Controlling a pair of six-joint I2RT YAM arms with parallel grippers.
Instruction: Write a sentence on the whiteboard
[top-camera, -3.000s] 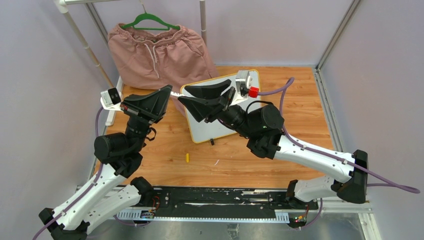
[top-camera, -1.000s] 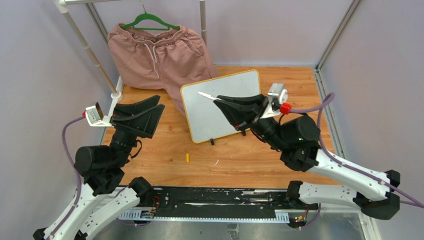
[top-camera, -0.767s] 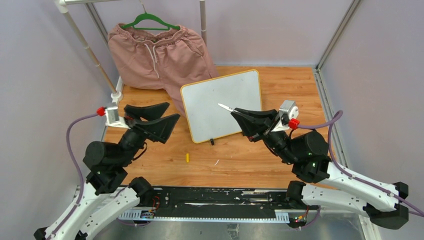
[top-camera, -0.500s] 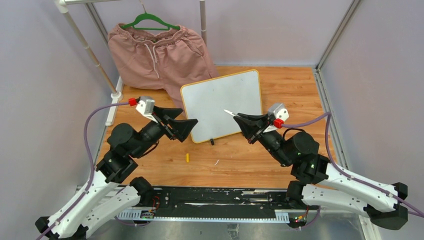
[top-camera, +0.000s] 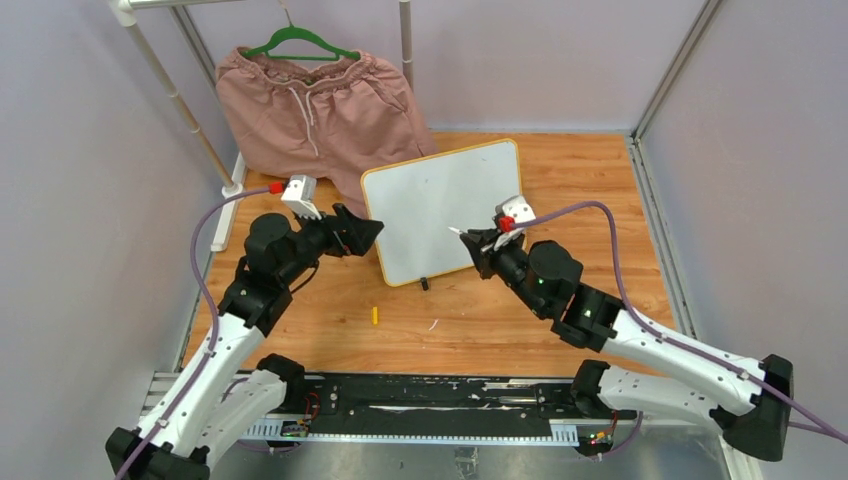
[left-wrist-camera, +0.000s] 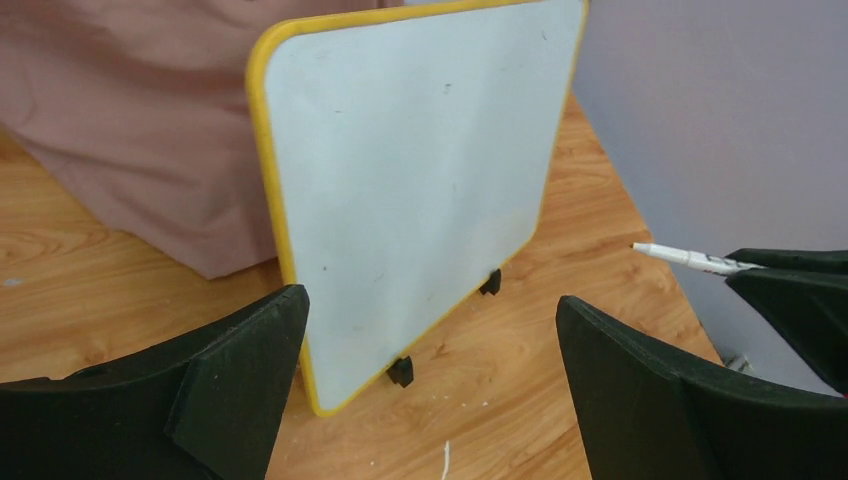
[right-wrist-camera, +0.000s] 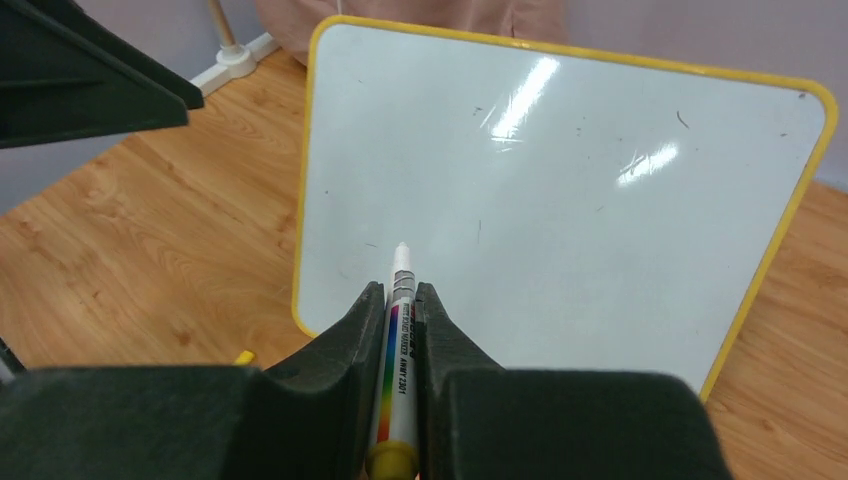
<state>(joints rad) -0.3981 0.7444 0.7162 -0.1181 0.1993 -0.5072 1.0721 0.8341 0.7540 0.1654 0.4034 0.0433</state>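
Note:
The whiteboard (top-camera: 445, 205) stands on the wooden table on two black clip feet (left-wrist-camera: 400, 371), yellow-framed, its face (right-wrist-camera: 560, 200) showing only faint specks. The sentence is out of view. My right gripper (top-camera: 478, 246) is shut on a white marker (right-wrist-camera: 400, 310) with a rainbow stripe. Its bare tip points at the board's lower part, a short way off it. My left gripper (top-camera: 366, 232) is open at the board's left edge, its jaws wide and empty. In the left wrist view the board (left-wrist-camera: 420, 170) fills the gap ahead and the marker (left-wrist-camera: 690, 260) enters from the right.
Pink shorts (top-camera: 320, 110) hang on a green hanger behind the board, touching its left rear. A small yellow cap (top-camera: 375, 316) and a white sliver (top-camera: 433, 325) lie on the wood in front. A rack post base (right-wrist-camera: 235, 55) stands at the left.
My left arm has lowered and turned beside the board's left edge. My right arm has pulled back and lowered, with the marker still pointing at the board.

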